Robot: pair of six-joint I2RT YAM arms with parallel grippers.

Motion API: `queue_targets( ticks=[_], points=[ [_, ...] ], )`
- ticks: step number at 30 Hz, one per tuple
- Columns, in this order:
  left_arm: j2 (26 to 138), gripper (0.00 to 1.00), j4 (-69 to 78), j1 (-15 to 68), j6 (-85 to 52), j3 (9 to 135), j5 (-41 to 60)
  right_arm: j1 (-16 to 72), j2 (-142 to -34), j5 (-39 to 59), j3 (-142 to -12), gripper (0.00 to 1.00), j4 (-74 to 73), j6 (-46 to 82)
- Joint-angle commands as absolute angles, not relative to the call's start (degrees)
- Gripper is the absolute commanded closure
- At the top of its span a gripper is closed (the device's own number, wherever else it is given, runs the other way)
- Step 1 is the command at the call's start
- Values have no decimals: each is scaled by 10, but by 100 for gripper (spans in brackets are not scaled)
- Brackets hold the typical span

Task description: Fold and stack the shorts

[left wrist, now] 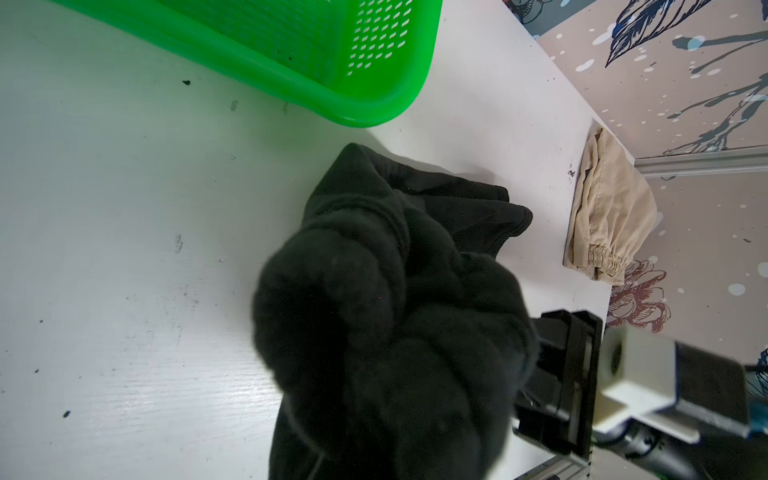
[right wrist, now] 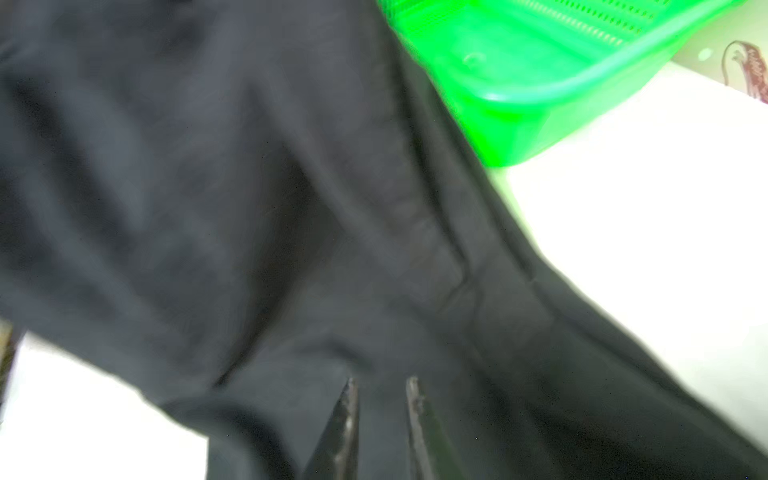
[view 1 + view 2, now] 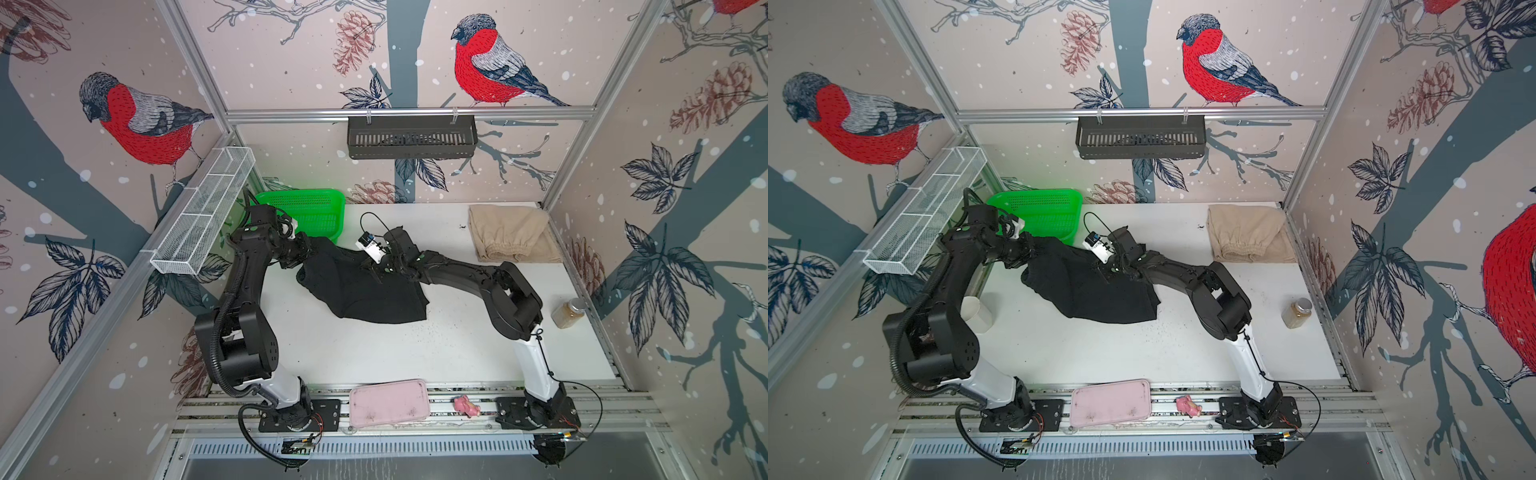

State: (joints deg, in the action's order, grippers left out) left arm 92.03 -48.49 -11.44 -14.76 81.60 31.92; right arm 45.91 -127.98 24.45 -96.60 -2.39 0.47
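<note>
The black shorts (image 3: 365,291) (image 3: 1096,295) lie crumpled at mid-table, their upper edge lifted by my left gripper. My left gripper (image 3: 305,251) (image 3: 1027,253) holds their left end. In the left wrist view the bunched black cloth (image 1: 395,332) covers the jaws completely. My right gripper (image 3: 376,266) (image 3: 1108,266) (image 2: 381,382) is closing over the black shorts (image 2: 208,187) at their upper right, its fingertips (image 2: 351,395) still apart with no cloth pinched between them. The beige shorts (image 3: 513,235) (image 3: 1250,235) (image 1: 606,216) lie folded at the back right corner, away from both grippers.
A green basket (image 3: 307,210) stands just behind the black shorts. A jar (image 3: 567,312) stands by the right wall. A pink tray (image 3: 388,402) and a pink rag (image 3: 467,406) lie on the front rail. A white cup (image 3: 978,313) stands by the left arm.
</note>
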Motion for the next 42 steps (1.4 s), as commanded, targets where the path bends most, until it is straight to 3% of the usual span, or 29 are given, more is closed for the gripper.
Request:
queue_targets(
  ticks=[1,7,19,27,31,35,42],
  points=[
    [923,100,-497,-115,-135,830,333,456,-1328,283,-1031,83,-1,41],
    [924,100,-504,-115,-129,842,327,461,-1420,291,-1153,87,42,53],
    [920,100,-501,-115,-126,821,333,445,-1434,237,-1154,85,-22,100],
    [919,100,-503,-115,-121,813,317,434,-1375,250,-1096,77,-22,89],
    [920,100,-508,-116,-117,818,308,445,-1353,281,-1052,86,17,84],
    [919,100,-512,-116,-116,822,307,469,-1348,313,-1031,88,20,69],
    [914,100,-518,-116,-114,828,309,476,-1420,312,-1131,89,27,81]
  ],
)
